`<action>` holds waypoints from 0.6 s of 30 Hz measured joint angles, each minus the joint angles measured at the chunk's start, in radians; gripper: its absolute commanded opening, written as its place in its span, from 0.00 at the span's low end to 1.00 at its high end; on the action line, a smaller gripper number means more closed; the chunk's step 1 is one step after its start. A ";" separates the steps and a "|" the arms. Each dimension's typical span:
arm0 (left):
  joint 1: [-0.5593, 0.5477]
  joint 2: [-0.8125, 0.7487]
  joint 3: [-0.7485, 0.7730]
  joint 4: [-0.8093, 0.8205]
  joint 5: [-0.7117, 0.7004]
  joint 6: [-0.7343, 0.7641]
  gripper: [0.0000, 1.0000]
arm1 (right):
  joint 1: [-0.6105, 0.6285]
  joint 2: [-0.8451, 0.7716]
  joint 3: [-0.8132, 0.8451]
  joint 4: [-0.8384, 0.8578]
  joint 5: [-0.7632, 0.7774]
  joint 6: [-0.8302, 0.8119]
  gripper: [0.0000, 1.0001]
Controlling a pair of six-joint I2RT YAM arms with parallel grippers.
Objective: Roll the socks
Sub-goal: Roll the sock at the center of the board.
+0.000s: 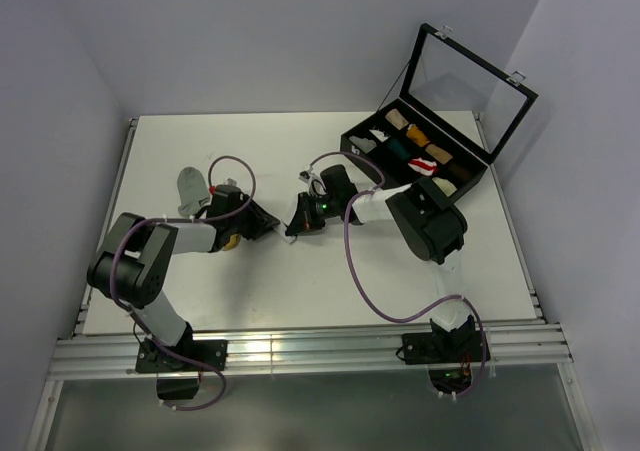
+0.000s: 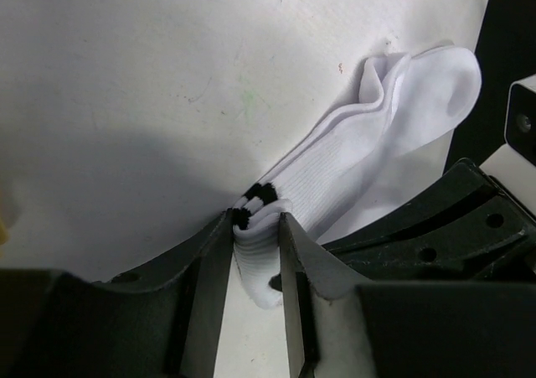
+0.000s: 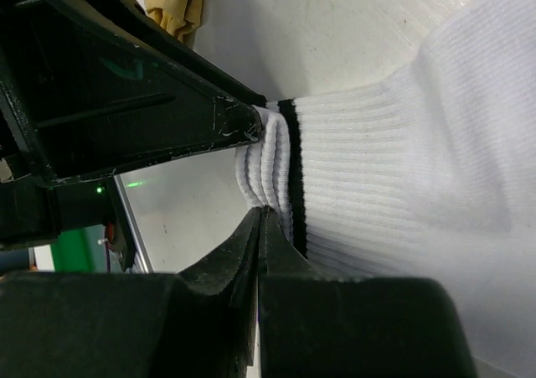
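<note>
My left gripper [image 2: 255, 231], partly closed, pinches the black-striped cuff of the long white ribbed fabric sock [image 2: 368, 143]; my right gripper [image 3: 259, 220], fully closed, touches that cuff.

White rectangular tabletop [image 1: 300, 281] enclosed on left, far and right sides by plain pale grey walls [image 1: 250, 41]. Silver slotted aluminium rails [image 1: 320, 349] along near edge, bright glare at centre. Nearer still, dull grey surface [image 1: 330, 411]. Lit evenly, soft shadows.
</note>
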 measured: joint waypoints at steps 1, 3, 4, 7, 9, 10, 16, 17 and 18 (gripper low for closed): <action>-0.001 0.002 0.002 -0.003 0.000 0.000 0.33 | 0.000 0.000 0.000 0.000 0.000 0.000 0.00; -0.001 0.005 0.005 -0.007 0.000 0.000 0.27 | 0.000 0.000 0.000 0.000 0.000 0.000 0.01; -0.001 0.007 0.006 -0.011 -0.002 0.000 0.24 | 0.000 0.000 0.000 0.000 0.000 0.000 0.02; -0.001 0.012 0.016 -0.024 -0.002 0.000 0.13 | 0.000 0.000 0.000 0.000 0.001 -0.002 0.08; -0.002 0.014 0.024 -0.038 -0.002 0.001 0.01 | 0.000 -0.004 -0.002 -0.002 0.004 -0.008 0.18; -0.004 0.014 0.031 -0.050 -0.006 0.004 0.01 | 0.001 -0.008 -0.003 -0.004 0.008 -0.012 0.23; -0.019 0.014 0.088 -0.159 -0.039 0.026 0.00 | 0.035 -0.131 -0.069 -0.050 0.143 -0.091 0.47; -0.020 0.014 0.098 -0.178 -0.046 0.031 0.00 | 0.043 -0.150 -0.082 -0.056 0.174 -0.106 0.48; -0.022 0.014 0.109 -0.201 -0.053 0.037 0.00 | 0.057 -0.179 -0.101 -0.066 0.219 -0.130 0.48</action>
